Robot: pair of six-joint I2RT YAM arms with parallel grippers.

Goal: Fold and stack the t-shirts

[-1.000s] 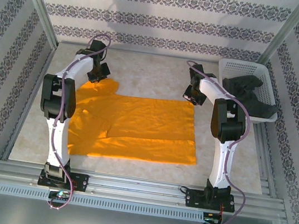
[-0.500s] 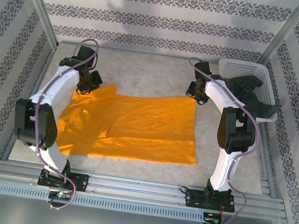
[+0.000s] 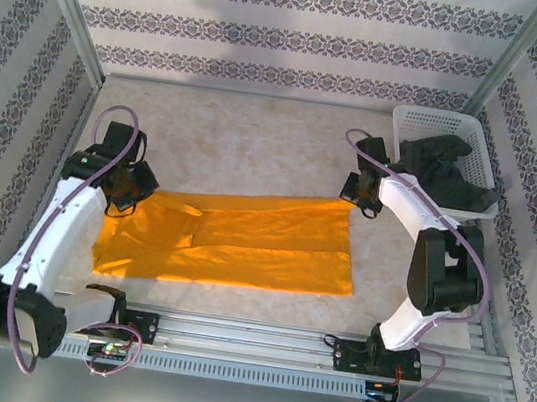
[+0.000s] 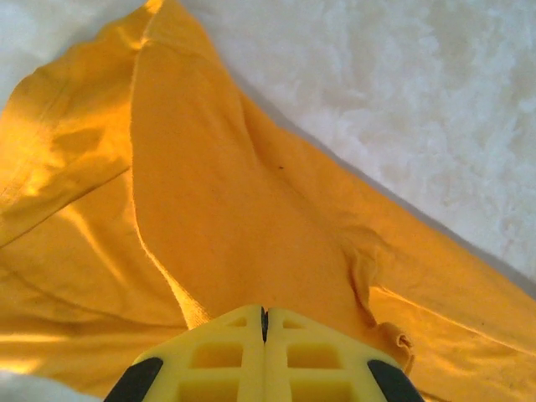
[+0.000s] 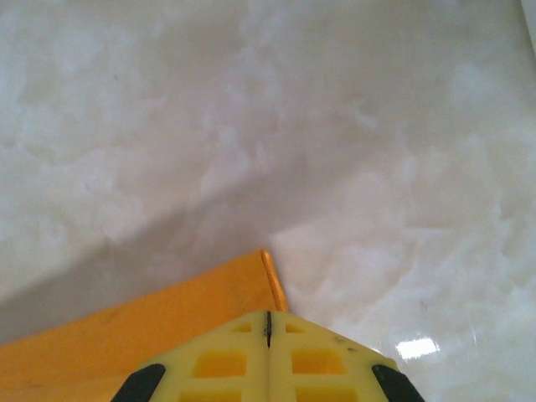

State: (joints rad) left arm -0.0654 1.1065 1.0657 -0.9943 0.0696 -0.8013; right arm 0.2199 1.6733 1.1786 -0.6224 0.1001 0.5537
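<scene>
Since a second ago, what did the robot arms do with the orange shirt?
Both arms drew back toward their bases. The left gripper and the right gripper, each shut on the far edge of the orange-yellow t-shirt, pulled that edge nearer, so the shirt now looks narrower front to back. Its near edge hardly moved, and the dark grey t-shirt stayed in the white basket.

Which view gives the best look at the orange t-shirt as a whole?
Top external: the whole orange t-shirt lies spread on the table, its outline and folds visible. Left wrist gives a close-up of creased, overlapping layers; right wrist catches one corner against the table.
</scene>
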